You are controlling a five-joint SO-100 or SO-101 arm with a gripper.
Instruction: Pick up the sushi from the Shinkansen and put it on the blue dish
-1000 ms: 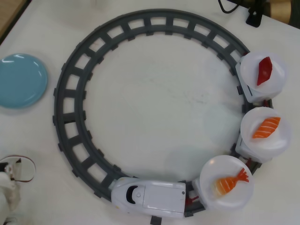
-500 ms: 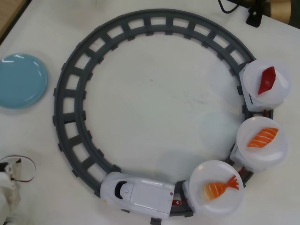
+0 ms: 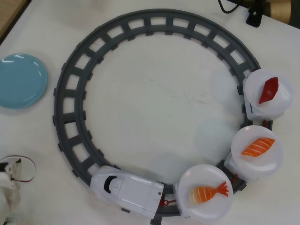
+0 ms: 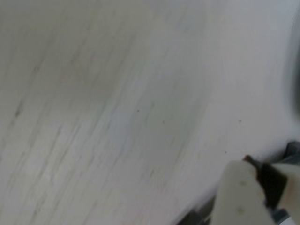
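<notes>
Orange sushi (image 3: pixel 209 192) on plate behind Shinkansen (image 3: pixel 126 190); jaws' state unclear, wrist view blurred.

White plastic arm (image 3: pixel 7 187), red-brown cable loop (image 3: pixel 29 169); jaws apparently cream, blurred.

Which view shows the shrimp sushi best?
The overhead view: the shrimp sushi lies in full sight on the white plate just behind the Shinkansen engine. The wrist view is blurred, showing only bare table and none of the sushi.
</notes>
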